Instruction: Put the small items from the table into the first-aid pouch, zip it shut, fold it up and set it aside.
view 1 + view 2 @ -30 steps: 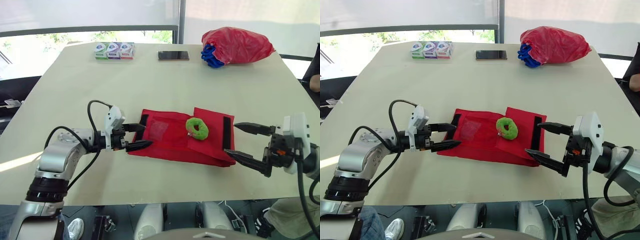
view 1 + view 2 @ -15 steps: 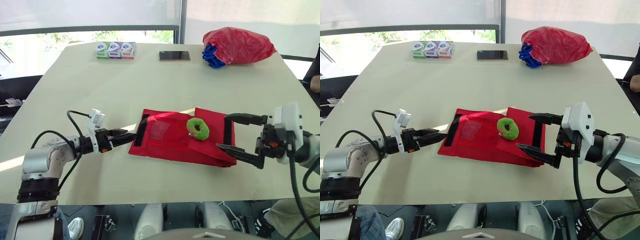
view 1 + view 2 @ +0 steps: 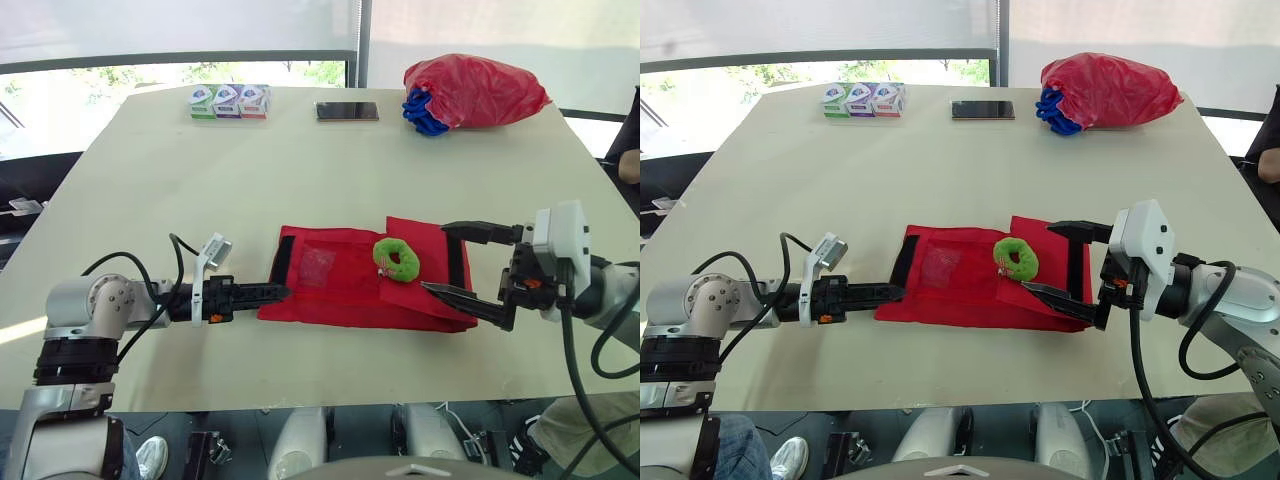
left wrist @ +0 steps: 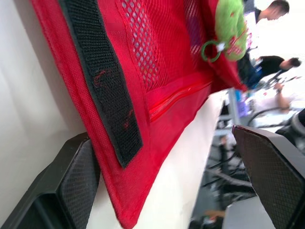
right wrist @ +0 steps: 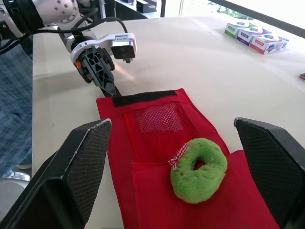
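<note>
The red first-aid pouch (image 3: 340, 285) lies open and flat in the middle of the table, with black hook-and-loop strips (image 4: 102, 81) at its ends and a mesh pocket (image 5: 162, 126). On it rests a green ring-shaped plush (image 3: 397, 258). My left gripper (image 3: 278, 291) is low at the pouch's near left corner, open, and its fingers (image 4: 76, 181) straddle that corner. My right gripper (image 3: 433, 257) is open over the pouch's right flap, its fingertips just right of the plush.
At the table's far side are three small boxes (image 3: 228, 101), a dark phone (image 3: 347, 111) and a red plastic bag with something blue (image 3: 475, 90). A person's arm (image 3: 630, 165) shows at the right edge.
My left gripper drew back, turned, and came in low at the pouch's near left corner. My right gripper moved left over the right flap toward the plush. The pouch and plush stayed put.
</note>
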`<state>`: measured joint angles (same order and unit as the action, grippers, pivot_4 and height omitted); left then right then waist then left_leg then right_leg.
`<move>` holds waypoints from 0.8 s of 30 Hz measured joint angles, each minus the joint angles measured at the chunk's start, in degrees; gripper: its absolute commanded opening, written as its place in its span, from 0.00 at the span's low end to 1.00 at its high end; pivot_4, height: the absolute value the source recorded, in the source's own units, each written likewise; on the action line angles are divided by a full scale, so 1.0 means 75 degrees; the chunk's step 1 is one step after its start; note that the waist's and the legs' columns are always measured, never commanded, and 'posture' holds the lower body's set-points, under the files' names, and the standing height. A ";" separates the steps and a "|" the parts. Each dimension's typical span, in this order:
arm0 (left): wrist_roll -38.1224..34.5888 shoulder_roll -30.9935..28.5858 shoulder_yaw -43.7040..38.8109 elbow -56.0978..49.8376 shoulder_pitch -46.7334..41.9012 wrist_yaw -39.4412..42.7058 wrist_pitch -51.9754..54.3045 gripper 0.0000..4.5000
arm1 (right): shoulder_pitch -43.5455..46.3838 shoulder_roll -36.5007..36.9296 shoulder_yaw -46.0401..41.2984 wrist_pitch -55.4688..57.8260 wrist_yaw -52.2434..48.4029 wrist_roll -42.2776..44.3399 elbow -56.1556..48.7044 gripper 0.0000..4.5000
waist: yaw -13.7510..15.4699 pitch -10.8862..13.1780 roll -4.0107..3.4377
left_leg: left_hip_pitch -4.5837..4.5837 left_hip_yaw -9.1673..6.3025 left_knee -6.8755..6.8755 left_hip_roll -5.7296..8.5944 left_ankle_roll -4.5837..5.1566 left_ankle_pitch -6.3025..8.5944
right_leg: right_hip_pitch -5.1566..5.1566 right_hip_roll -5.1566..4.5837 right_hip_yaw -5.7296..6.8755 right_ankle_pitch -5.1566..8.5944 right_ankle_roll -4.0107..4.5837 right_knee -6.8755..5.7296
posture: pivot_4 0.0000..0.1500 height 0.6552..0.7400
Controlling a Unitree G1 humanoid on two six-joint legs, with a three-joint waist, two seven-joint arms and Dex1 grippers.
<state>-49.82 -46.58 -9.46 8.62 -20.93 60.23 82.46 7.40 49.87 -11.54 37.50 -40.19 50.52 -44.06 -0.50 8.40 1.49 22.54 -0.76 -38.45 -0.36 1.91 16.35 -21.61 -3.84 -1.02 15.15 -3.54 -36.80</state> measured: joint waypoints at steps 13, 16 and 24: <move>-0.0794 0.0318 -0.0957 -0.0634 0.0150 -0.0412 0.0381 0.01 | 0.0068 -0.0077 0.0251 -0.0006 0.0016 -0.0100 0.0023 1.00 | 0.0005 0.0000 0.0000 | 0.0000 0.0000 0.0000 0.0002 -0.0002 -0.0001 | 0.0000 -0.0019 0.0005 0.0000 0.0001 0.0000 | 1.00 1.00; -0.0900 0.0408 -0.1159 -0.0835 0.0319 -0.0575 0.0394 0.01 | 0.0331 -0.0156 0.0505 -0.0044 -0.0054 -0.0291 0.0140 1.00 | -0.0004 -0.0001 0.0000 | 0.0000 0.0000 0.0001 0.0003 -0.0005 -0.0002 | 0.0000 -0.0019 0.0007 0.0000 0.0001 0.0000 | 1.00 1.00; -0.0783 0.0206 -0.1125 -0.1066 0.0452 0.0050 -0.1048 0.00 | 0.1252 -0.0836 0.1692 -0.0296 -0.0151 -0.1490 0.1689 0.82 | -0.0015 -0.0001 0.0003 | -0.0002 0.0003 0.0006 0.0005 -0.0036 -0.0020 | -0.0005 -0.0019 0.0008 0.0000 0.0006 0.0004 | 1.00 1.00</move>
<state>-55.70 -45.03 -17.90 0.63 -17.54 60.60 74.59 16.79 43.60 1.15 35.28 -41.32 39.35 -31.40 -0.61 8.39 1.51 22.53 -0.73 -38.40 -0.32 1.64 16.20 -21.66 -3.98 -0.96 15.15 -3.49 -36.78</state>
